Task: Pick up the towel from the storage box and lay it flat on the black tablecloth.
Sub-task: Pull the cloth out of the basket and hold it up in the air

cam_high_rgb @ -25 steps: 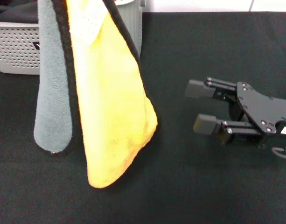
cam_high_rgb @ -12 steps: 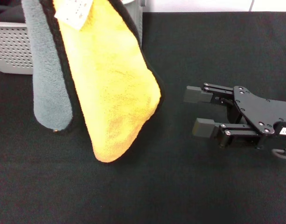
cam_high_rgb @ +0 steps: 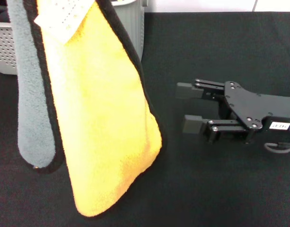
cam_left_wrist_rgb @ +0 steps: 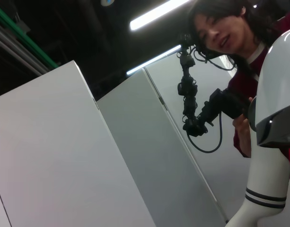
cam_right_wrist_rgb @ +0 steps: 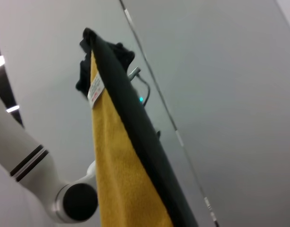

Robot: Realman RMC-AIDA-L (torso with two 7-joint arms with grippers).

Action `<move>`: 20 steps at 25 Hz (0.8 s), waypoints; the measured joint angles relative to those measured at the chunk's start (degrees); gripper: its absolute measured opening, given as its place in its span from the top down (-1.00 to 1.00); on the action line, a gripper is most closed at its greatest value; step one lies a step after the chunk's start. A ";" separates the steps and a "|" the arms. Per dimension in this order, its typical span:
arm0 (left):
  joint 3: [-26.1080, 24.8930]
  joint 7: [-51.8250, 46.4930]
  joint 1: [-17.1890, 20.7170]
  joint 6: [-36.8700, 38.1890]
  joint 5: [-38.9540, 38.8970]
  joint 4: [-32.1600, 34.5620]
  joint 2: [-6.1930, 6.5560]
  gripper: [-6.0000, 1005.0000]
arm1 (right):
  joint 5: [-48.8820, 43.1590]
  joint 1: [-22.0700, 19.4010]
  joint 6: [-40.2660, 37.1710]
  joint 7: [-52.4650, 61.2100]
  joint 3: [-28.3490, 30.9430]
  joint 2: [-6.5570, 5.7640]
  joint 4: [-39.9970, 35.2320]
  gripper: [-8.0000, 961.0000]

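Observation:
The towel (cam_high_rgb: 102,127) hangs folded in the air at the left of the head view, its yellow-orange face toward me, a grey flap (cam_high_rgb: 33,109) beside it and a white label (cam_high_rgb: 64,16) near the top. Its upper end runs out of that view. The right wrist view shows the towel (cam_right_wrist_rgb: 114,170) hanging from my left gripper (cam_right_wrist_rgb: 104,54), which is shut on its top edge. My right gripper (cam_high_rgb: 187,107) is open and empty, low over the black tablecloth (cam_high_rgb: 220,189), just right of the towel. The storage box (cam_high_rgb: 3,45) stands at the back left, partly hidden by the towel.
A dark cloth lies in the box at the far left edge. White wall panels and a person holding a black jointed arm show in the left wrist view. The tablecloth's far edge meets a white wall (cam_high_rgb: 201,5).
The hanging towel has swung left and nearer, and looks larger with its lower tip lower in view. My right gripper has moved left toward the towel, still open.

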 joint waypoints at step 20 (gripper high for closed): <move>0.57 -0.25 -1.46 -0.07 0.04 0.00 -0.17 0.94 | -2.59 3.88 -3.73 0.51 0.20 1.35 -0.72 -0.53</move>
